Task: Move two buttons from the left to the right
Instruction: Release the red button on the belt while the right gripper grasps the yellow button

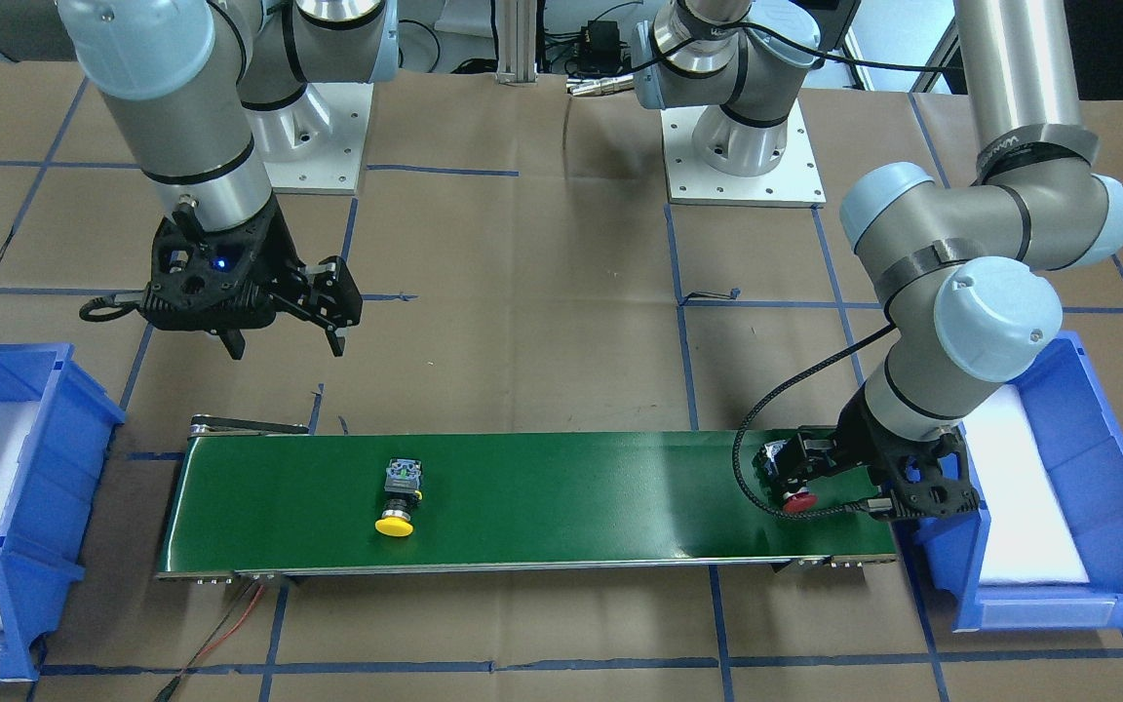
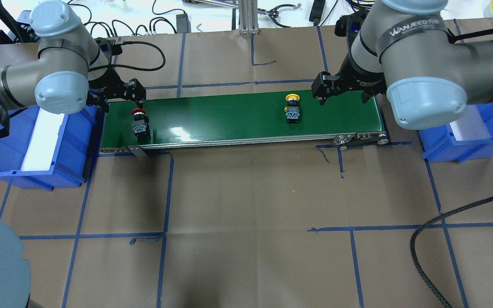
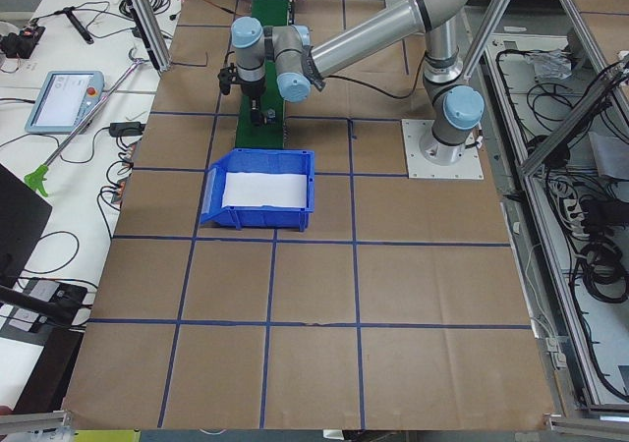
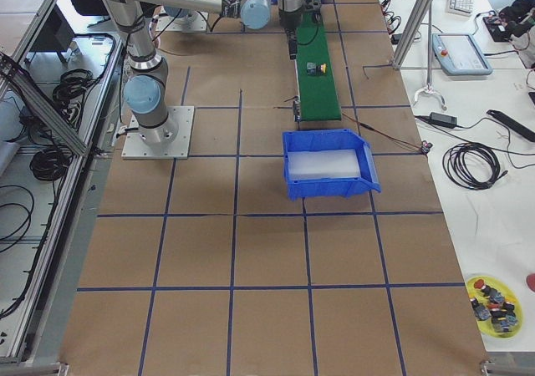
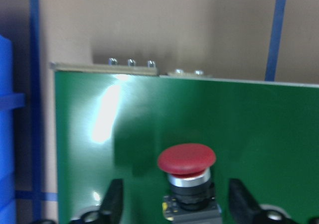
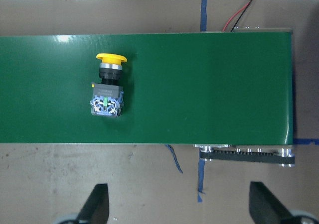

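Note:
The red-capped button (image 5: pixel 187 159) lies at the left end of the green belt (image 2: pixel 229 119). It also shows in the overhead view (image 2: pixel 138 112) and the front view (image 1: pixel 798 503). My left gripper (image 5: pixel 174 194) is open, with one finger on each side of the red button and a gap on both sides. In the overhead view the left gripper (image 2: pixel 121 104) is beside the left bin. The yellow-capped button (image 6: pixel 107 92) lies on its side further along the belt (image 2: pixel 292 109). My right gripper (image 1: pixel 286 349) is open and empty, held high on the robot's side of the belt.
A blue bin with white padding (image 2: pixel 37 145) stands off the belt's left end. Another blue bin (image 2: pixel 477 145) stands off its right end. Brown paper with blue tape lines covers the table. Red and black wires (image 1: pixel 230 624) trail from the belt's right end.

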